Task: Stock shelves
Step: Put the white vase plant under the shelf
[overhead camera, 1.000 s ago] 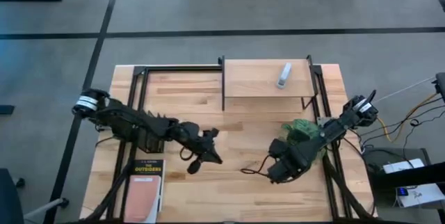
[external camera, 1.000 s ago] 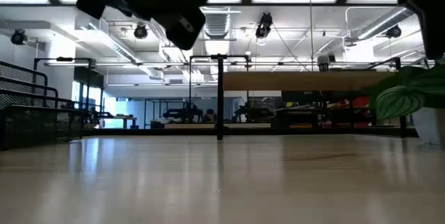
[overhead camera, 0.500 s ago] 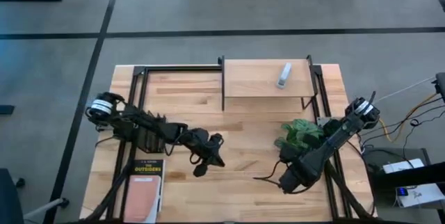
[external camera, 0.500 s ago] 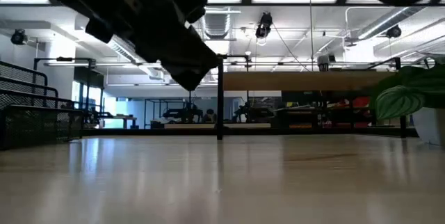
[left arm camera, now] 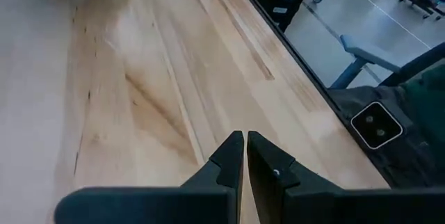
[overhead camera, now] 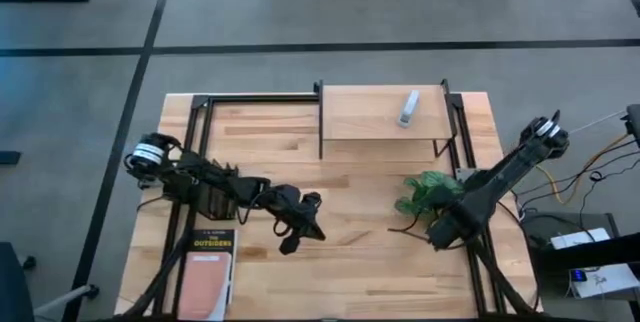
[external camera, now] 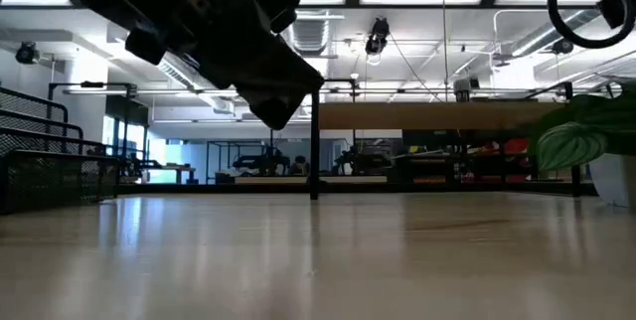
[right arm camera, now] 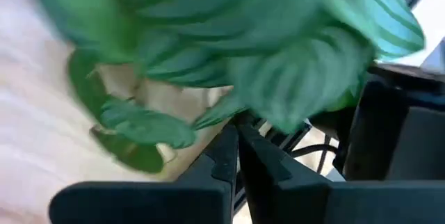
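Observation:
The shelves (overhead camera: 375,112) are one small wood riser on black legs at the table's far middle, also seen in the low view (external camera: 437,116). A small grey-white object (overhead camera: 408,107) lies on top of it. A green leafy plant (overhead camera: 430,192) in a pale pot (external camera: 618,176) stands on the table at the right. My right gripper (overhead camera: 440,234) is shut just near of the plant, and the leaves (right arm camera: 229,50) fill its wrist view. My left gripper (overhead camera: 308,230) hangs shut and empty (left arm camera: 245,144) above the table's middle. My right gripper has its shut fingertips (right arm camera: 226,144) right under the plant's leaves (right arm camera: 278,92). I cannot tell whether they touch. My left gripper touches nothing.
A book (overhead camera: 207,267) lies flat at the near left corner. A black wire rack (overhead camera: 215,197) stands under my left arm. Black frame rails (overhead camera: 462,132) run along both table sides. Bare wood lies between the two grippers.
My right gripper has swung from the table's middle toward the right edge and now sits close by the plant. My left gripper has come a little toward the right and down.

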Motion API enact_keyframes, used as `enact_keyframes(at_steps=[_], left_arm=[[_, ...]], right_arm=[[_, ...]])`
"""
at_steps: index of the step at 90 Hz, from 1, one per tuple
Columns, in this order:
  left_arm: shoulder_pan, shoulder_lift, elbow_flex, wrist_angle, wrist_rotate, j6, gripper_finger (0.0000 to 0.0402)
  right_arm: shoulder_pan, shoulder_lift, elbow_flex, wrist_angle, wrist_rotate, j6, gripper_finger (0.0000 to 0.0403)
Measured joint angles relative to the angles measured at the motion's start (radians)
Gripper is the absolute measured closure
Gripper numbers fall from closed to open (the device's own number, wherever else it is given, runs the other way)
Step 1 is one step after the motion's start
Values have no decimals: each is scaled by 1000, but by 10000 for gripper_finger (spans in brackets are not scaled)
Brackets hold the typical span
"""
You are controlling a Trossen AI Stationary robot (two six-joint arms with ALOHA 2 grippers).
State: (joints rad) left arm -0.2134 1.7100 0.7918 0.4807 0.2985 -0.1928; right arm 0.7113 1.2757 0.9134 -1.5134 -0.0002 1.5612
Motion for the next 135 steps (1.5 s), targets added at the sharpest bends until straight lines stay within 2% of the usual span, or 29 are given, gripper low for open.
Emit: enact_keyframes(at_steps=[12, 25, 40, 54, 93, 118, 135], left_arm=[[0, 0, 0, 2, 0, 0, 397], [0, 0, 0, 2, -1, 0, 397], [0, 0, 0, 2, -2, 0, 397], [0, 0, 0, 2, -2, 0, 397], [0, 0, -1, -1, -3, 0, 397], [0, 0, -1, -3, -2, -18, 397], [0, 0, -1, -4, -2, -29, 397]], right_arm=[[0, -82, -60, 22, 1, 129, 403], [0, -119, -80, 34, 7, 171, 403], [0, -121, -91, 34, 106, 178, 403], [0, -122, -111, 46, 140, 232, 403], [-1, -72, -154, 215, 162, 234, 403], [-3, -15, -155, 263, 163, 218, 403], [-11, -3, -155, 363, 245, 168, 403]])
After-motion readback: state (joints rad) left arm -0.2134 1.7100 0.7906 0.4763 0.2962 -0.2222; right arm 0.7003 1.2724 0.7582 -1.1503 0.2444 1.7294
